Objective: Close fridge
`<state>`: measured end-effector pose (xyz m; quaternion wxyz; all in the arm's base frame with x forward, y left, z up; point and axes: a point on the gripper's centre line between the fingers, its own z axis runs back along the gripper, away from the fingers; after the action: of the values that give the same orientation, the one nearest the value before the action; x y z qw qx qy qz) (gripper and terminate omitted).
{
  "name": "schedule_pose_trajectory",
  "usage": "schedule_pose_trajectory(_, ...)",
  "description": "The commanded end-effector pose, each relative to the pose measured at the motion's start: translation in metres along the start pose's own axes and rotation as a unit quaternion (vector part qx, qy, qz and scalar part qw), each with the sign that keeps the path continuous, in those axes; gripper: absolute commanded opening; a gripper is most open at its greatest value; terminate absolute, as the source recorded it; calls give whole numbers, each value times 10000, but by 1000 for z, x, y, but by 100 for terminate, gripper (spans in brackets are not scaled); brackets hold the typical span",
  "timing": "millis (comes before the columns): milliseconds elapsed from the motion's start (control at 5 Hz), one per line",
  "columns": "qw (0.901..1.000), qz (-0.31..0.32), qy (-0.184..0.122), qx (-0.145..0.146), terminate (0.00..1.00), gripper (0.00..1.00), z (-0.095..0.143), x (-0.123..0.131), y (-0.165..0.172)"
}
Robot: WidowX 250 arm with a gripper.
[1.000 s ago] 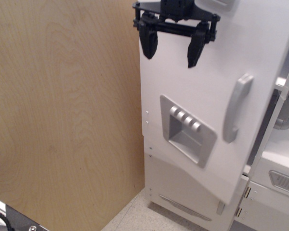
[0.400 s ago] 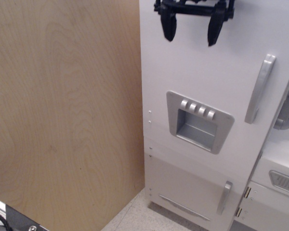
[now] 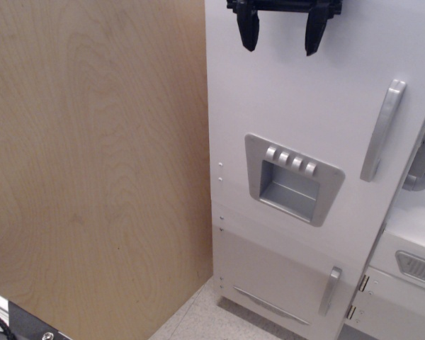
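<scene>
Pale wooden board [image 3: 92,170] fills the left half of our view, standing upright just beside the fridge [image 3: 304,113], which takes up the right. We see its big door lying flush, the grey bar handle [image 3: 382,129] and dispenser panel [image 3: 292,178] facing us. Our gripper [image 3: 281,40] hangs at the top before the door, jaws spread, holding nothing. Speckled floor [image 3: 198,319] shows below.

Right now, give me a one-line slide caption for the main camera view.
Open black claw poised before the white fridge door, which appears closed, beside a wooden board.
</scene>
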<state>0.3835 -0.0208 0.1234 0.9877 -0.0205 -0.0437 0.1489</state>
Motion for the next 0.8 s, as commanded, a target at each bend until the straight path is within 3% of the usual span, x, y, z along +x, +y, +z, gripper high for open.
schedule_pose_trajectory(0,9994,77,-284,-191,0,100,23,14,-1)
schedule_pose_trajectory(400,9994,10,-257,-220,0,100,26,5,0)
schedule_pose_trajectory(600,9993,-297,-24,-206,0,100,28,-31,8)
